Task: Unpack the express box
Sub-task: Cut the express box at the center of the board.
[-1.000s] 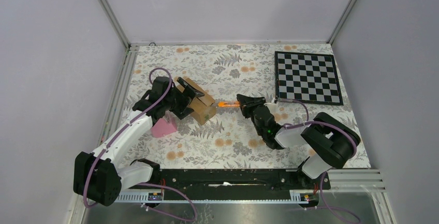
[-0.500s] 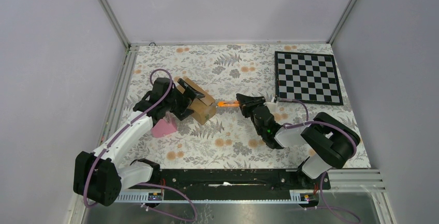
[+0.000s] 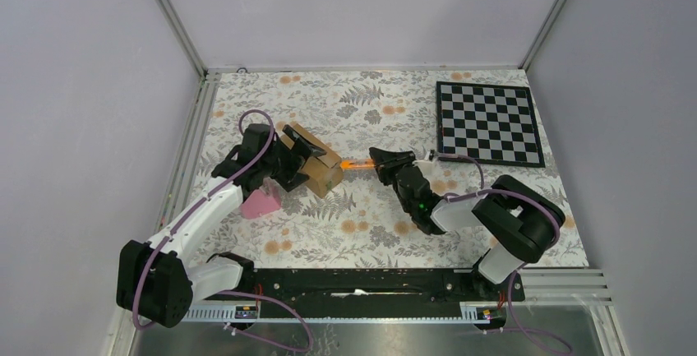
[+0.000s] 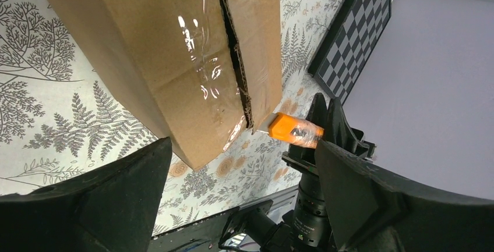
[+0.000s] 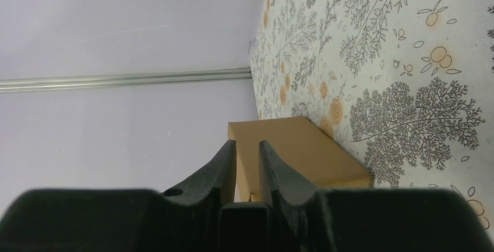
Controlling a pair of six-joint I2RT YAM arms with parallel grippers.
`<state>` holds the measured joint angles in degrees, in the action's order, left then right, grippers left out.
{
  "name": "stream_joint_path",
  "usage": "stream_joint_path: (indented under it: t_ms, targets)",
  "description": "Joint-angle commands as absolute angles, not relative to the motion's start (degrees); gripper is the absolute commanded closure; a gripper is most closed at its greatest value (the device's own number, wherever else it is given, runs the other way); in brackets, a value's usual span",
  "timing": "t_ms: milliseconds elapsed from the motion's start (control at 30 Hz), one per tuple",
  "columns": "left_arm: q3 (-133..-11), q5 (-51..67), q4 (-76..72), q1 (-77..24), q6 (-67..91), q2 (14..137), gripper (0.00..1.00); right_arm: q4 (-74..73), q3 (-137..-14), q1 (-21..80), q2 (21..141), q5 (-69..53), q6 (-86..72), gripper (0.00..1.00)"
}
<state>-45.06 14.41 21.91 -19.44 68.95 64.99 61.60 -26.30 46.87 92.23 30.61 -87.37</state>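
The express box [image 3: 319, 168] lies on the floral worktop [image 3: 370, 224], its near end between the left fingers [image 4: 116, 199], which stand wide apart. The right fingers [image 3: 386, 161] are clamped on an orange cutter [image 4: 294, 130], its tip at the box's taped seam. A pink wedge [image 3: 260, 202] lies just beside the box

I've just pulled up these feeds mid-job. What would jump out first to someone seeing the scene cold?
The orange cutter stands out first, pinched in the right gripper, its tip at the end of the taped centre seam of the express box, left of the table's middle. The left gripper straddles that box with its jaws wide, a gap showing on one side. A chessboard lies at the far right corner.
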Motion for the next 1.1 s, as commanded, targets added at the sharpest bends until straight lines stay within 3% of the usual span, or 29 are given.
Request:
stream_joint_path:
  t_ms: [0, 1067]
  targets:
    - [-44.2, 16.0, 17.9, -19.2, 69.5, 65.1, 0.01, 64.7, -28.3, 48.1, 93.6, 32.9, -86.4, 1.00]
    - [-45.5, 17.1, 12.6, -22.1, 78.2, 70.1, 0.01, 59.5, -32.2, 51.6, 96.5, 22.8, -88.1, 1.00]
